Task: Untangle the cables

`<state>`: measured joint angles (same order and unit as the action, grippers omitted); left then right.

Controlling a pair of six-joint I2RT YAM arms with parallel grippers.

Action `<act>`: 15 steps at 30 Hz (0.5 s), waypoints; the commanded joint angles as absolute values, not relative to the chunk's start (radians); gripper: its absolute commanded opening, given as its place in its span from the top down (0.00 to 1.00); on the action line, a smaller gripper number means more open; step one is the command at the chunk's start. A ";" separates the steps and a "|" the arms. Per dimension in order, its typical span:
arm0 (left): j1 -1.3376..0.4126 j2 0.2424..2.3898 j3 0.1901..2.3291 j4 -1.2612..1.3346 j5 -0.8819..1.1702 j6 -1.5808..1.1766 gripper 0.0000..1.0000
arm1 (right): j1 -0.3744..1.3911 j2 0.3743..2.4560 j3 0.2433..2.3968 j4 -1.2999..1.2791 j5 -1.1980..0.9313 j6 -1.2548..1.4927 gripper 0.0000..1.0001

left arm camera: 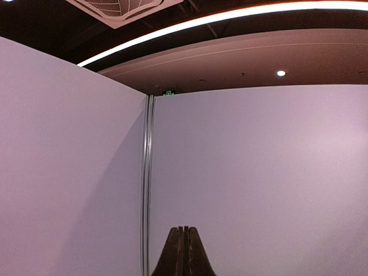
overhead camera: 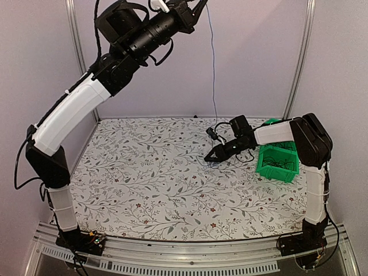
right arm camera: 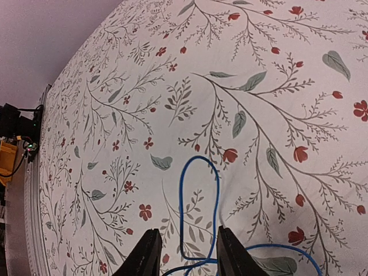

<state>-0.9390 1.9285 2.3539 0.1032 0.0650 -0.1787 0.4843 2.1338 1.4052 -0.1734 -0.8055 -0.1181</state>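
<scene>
A bright blue cable (overhead camera: 213, 69) hangs straight down from my left gripper (overhead camera: 198, 7), which is raised high near the back wall. In the left wrist view that gripper (left arm camera: 184, 228) is shut, and the wire itself is hidden there. The blue cable's lower end lies on the flowered cloth as a narrow loop (right arm camera: 199, 157). My right gripper (right arm camera: 187, 230) sits low over the cloth, open, with one finger on each side of that loop. In the top view the right gripper (overhead camera: 210, 156) is over a small tangle of blue cable (overhead camera: 220, 127).
A green bin (overhead camera: 270, 171) holding black wires (overhead camera: 282, 164) stands just right of the right gripper, against the right arm's forearm. Metal frame posts (overhead camera: 299, 63) and pale walls close in the back and sides.
</scene>
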 commanded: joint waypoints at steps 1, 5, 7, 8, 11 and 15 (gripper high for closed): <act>-0.947 1.891 2.345 0.157 0.019 -0.135 1.00 | 0.458 2.121 1.398 -0.205 -0.682 -0.141 0.60; -0.950 1.866 2.319 0.162 -0.022 -0.102 1.00 | 0.439 2.109 1.382 -0.215 -0.654 -0.158 0.43; -0.970 1.864 2.380 0.170 -0.066 -0.030 1.00 | 0.420 2.093 1.361 -0.231 -0.644 -0.170 0.39; -0.971 1.866 2.406 0.161 -0.077 -0.017 1.00 | 0.413 2.090 1.359 -0.240 -0.644 -0.177 0.38; -0.972 1.850 2.430 0.179 -0.104 0.012 1.00 | 0.396 2.080 1.357 -0.261 -0.617 -0.204 0.35; -0.973 1.826 2.432 0.231 -0.132 0.004 1.00 | 0.375 2.082 1.340 -0.262 -0.600 -0.216 0.33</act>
<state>-0.9607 1.8706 2.4062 0.1619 -0.0784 -0.0273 0.3965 2.1189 1.3609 -0.2401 -0.6384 -0.1810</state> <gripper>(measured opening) 0.011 0.658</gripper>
